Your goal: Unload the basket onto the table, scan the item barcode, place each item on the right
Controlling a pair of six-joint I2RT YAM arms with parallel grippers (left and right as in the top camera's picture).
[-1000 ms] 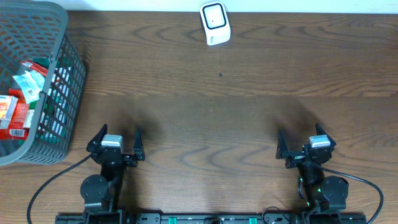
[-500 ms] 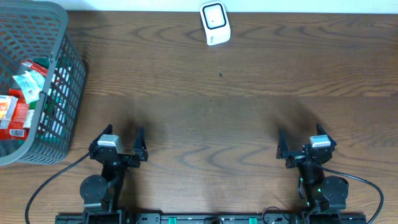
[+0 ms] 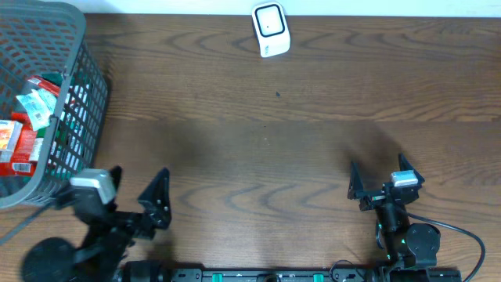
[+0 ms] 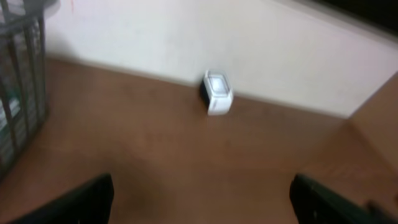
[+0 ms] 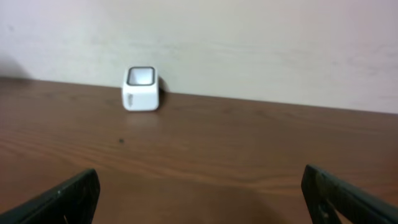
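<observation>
Both empty and spread wide: left pincer (image 3: pixel 138 182) sits just by the near corner of the basket (image 3: pixel 84 55), probably because it is the closer arm for the pick. The right pincer (image 3: pixel 377 174) is well apart from the basket, raised over the desk (image 3: pixel 274 141). The item is among the packets (image 3: pixel 23 125) inside the basket, barcode too small to tell. The white scanner (image 3: pixel 271 29) stands well apart from the basket at the far desk edge, window facing the arms, likely so a held packet can be shown to it.

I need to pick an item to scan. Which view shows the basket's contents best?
Overhead: the grey basket and its packets show from above. Left wrist catches only its blurred edge; right wrist misses it.
</observation>
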